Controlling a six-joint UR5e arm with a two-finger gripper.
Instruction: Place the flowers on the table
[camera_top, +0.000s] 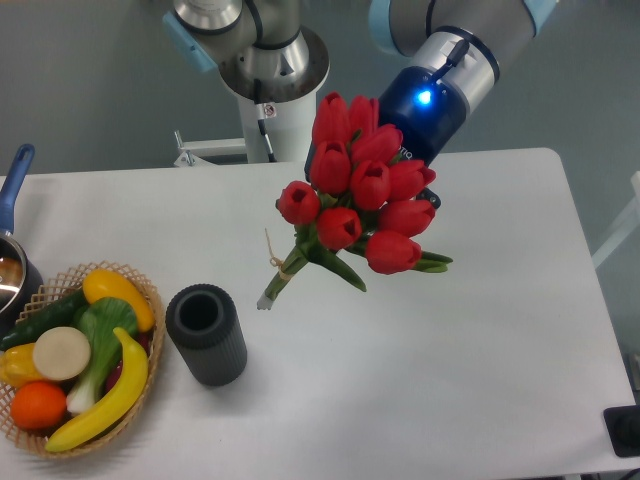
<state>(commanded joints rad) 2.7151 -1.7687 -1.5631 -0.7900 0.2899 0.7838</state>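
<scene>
The flowers (360, 205) are a bunch of red tulips with green leaves, tied with tan twine (275, 262) near the stem ends. They hang tilted above the white table (480, 340), heads up and right, stems pointing down and left. My gripper (427, 193) is right behind the tulip heads, under the blue-lit wrist (430, 105). The fingers are mostly hidden by the blooms. The gripper seems shut on the bunch and carries it.
A black ribbed cylinder vase (206, 334) stands left of the stem ends. A wicker basket (140, 290) of fake vegetables sits at the front left. A pot with a blue handle (14, 180) is at the left edge.
</scene>
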